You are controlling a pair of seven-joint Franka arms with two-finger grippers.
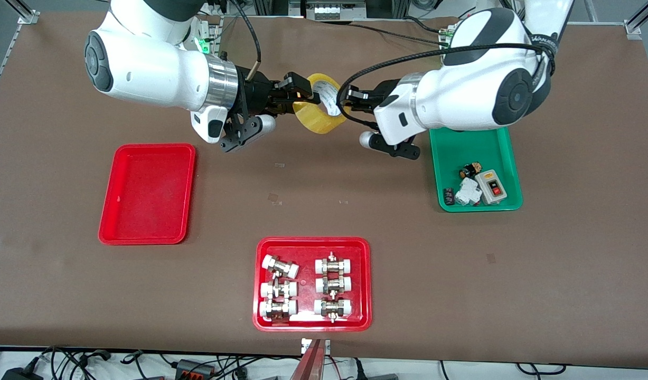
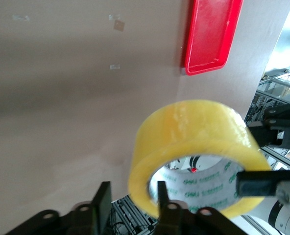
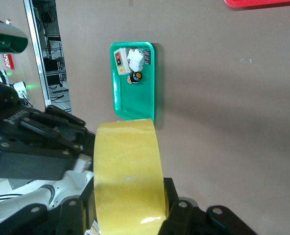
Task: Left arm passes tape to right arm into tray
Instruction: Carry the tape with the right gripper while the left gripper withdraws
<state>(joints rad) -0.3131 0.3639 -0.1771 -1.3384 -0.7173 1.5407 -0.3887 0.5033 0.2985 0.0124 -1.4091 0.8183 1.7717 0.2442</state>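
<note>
The yellow tape [image 1: 324, 105] hangs in the air over the table between the two arms, far above and to one side of the plain red tray [image 1: 147, 192]. My right gripper [image 1: 304, 95] is shut on the tape, with a finger against each flat side of the roll [image 3: 128, 171]. My left gripper [image 1: 349, 100] is open around the roll's wall: one finger sits inside the white core, the other stands clear of the yellow outside [image 2: 194, 142]. The tray also shows in the left wrist view [image 2: 211, 34].
A green tray [image 1: 477, 169] with small electrical parts lies under the left arm. A wider red tray [image 1: 313, 322] with several white-capped metal fittings sits near the front camera. The plain red tray is at the right arm's end.
</note>
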